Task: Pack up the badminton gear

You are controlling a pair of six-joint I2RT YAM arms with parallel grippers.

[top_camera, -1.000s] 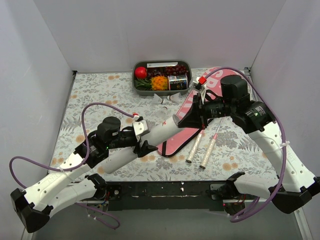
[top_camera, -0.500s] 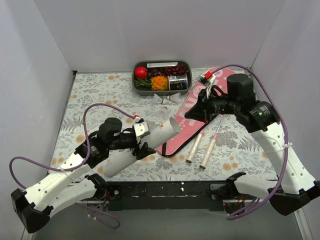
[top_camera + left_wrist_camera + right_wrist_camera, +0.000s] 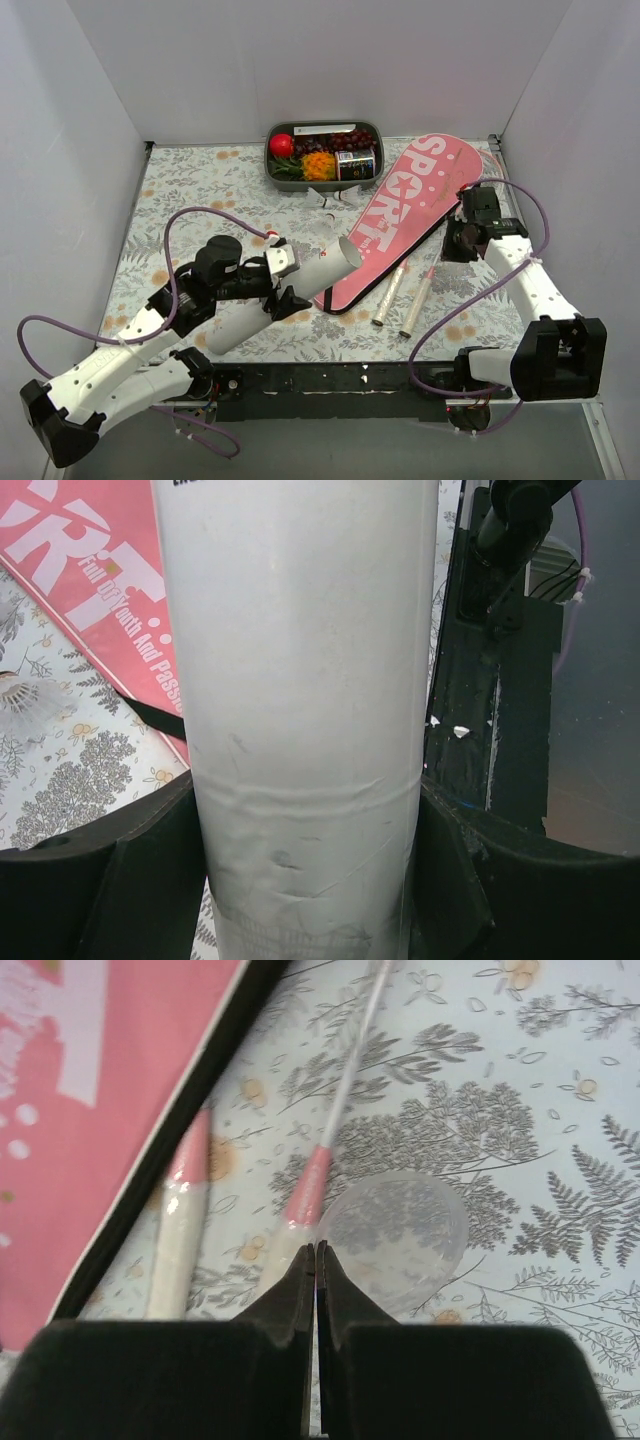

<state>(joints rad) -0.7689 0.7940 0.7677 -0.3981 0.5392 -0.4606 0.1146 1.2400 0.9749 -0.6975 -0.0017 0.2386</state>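
Observation:
My left gripper [image 3: 272,285] is shut round a white cardboard tube [image 3: 300,280], held tilted with its open end toward the pink bag; the tube fills the left wrist view [image 3: 310,680]. The long pink racket-shaped bag [image 3: 400,215] lies diagonally on the table. Two racket handles [image 3: 390,295] [image 3: 418,305] lie beside its right edge. My right gripper [image 3: 455,245] is low to the right of them. In the right wrist view its jaws [image 3: 317,1250] are closed at the rim of a clear round lid [image 3: 400,1235], beside the handles [image 3: 300,1210].
A grey food tray [image 3: 270,160] with a red ball stands at the back. A white shuttlecock [image 3: 20,695] lies on the floral cloth left of the bag. White walls enclose the table on three sides.
My right gripper has pulled back from the tube's mouth, swung right and come down beside the racket handles. The bag's lettering is now uncovered. The left arm and tube have barely moved.

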